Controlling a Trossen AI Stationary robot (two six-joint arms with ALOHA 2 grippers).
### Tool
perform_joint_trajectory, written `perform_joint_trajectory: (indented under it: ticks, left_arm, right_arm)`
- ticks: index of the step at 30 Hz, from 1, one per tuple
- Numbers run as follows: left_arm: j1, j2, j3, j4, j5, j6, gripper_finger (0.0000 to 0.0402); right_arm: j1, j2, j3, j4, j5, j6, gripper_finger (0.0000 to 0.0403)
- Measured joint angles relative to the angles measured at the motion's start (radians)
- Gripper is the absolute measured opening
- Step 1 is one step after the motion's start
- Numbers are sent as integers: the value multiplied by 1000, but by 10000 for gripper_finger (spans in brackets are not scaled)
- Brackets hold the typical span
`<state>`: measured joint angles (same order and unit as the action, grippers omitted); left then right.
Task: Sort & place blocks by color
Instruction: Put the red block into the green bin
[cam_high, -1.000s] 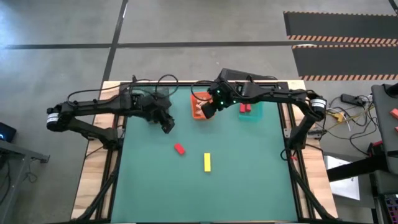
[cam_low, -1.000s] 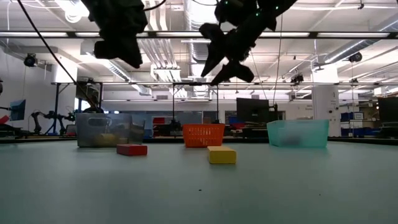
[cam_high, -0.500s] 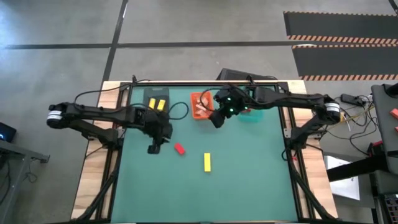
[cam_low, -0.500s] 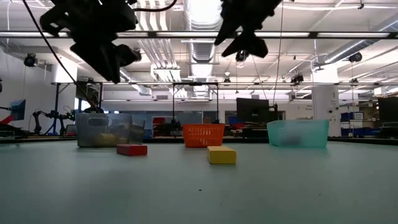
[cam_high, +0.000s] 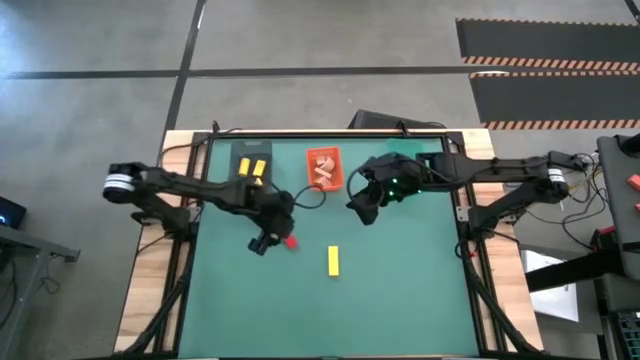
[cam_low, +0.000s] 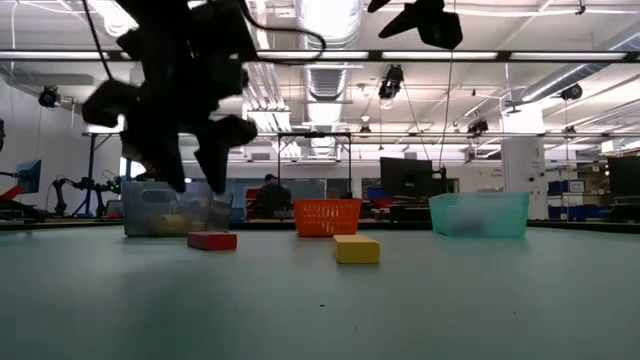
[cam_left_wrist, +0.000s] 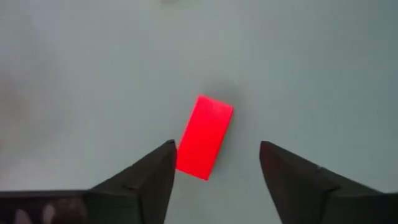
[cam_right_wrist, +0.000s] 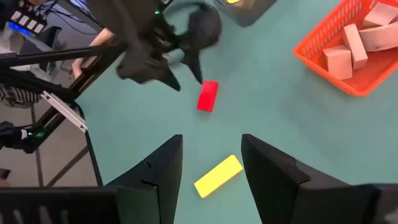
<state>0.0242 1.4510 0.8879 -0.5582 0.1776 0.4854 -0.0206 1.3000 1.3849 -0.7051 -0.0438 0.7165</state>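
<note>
left hand (cam_low: 190, 165) above red block (cam_low: 212, 240)

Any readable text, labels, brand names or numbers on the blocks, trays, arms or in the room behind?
None can be read.
Red block, yellow block, orange tray: no markings show.
Screens and shelves in the room behind: too small and blurred to read.
</note>
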Motion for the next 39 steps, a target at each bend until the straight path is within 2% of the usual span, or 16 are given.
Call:
perform_joint_trajectory:
  ticks: [3,8,22,27,34,36,39]
  left_arm:
    - [2,70,-5,2,0,55,228]
    - [4,161,-3,32,-3,99,231]
    - [5,124,3,132,-6,111,231]
    - [5,160,-12,189,-2,176,231]
    - [8,230,-10,211,4,179,231]
    - [9,239,-6,210,8,180,224]
    - [8,244,-7,209,16,193,193]
  right_arm:
    - [22,-6,0,-1,26,17,155]
    - [36,0,0,-1,28,23,155]
    - [36,10,-5,-2,28,44,155]
    - [36,13,-5,-1,29,43,155]
    - [36,14,-6,0,37,42,155]
    - [36,14,-6,-2,43,42,155]
    - [36,14,-6,-1,45,42,155]
